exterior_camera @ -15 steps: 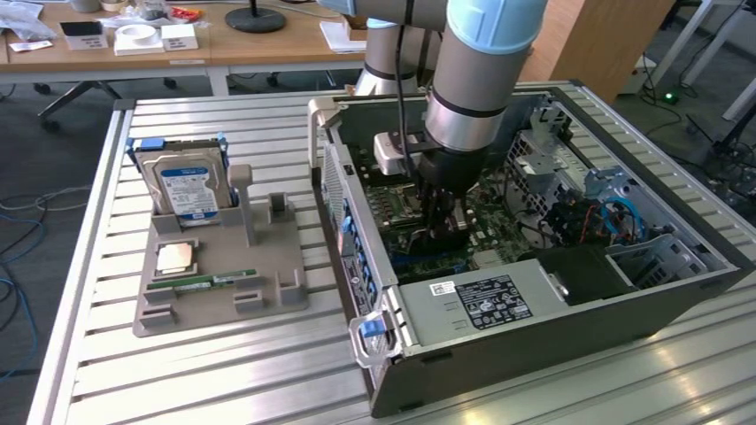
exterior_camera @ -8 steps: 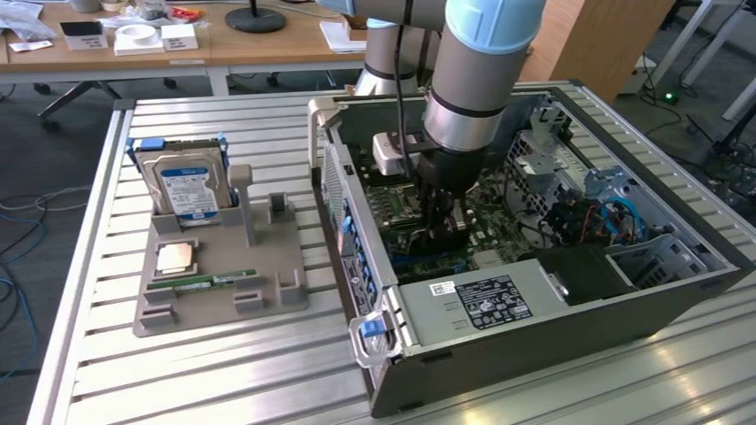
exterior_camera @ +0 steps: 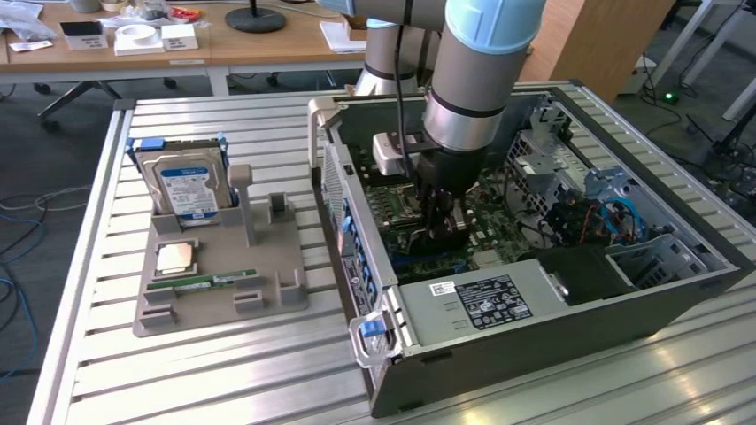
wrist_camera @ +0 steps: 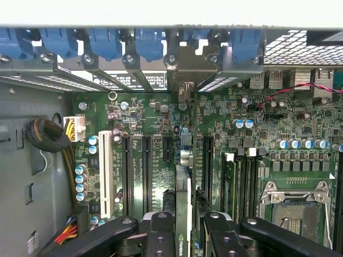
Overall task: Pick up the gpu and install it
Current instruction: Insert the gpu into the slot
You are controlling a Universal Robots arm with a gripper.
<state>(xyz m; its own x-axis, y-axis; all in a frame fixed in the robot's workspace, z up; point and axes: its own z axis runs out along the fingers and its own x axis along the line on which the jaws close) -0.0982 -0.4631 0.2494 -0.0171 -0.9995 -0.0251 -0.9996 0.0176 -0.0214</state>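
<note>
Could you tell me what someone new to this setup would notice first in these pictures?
The arm reaching down into the open computer case, its gripper low over the green motherboard. In the wrist view the gripper is shut on the gpu, held edge-on above the expansion slots. At the exterior view's left, a grey holder carries a blue-labelled hard drive.

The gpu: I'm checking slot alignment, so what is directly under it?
The gpu, held edge-on in the end effector, hangs above the green motherboard among the black slots. The card and fingers cover the spot beneath.
</note>
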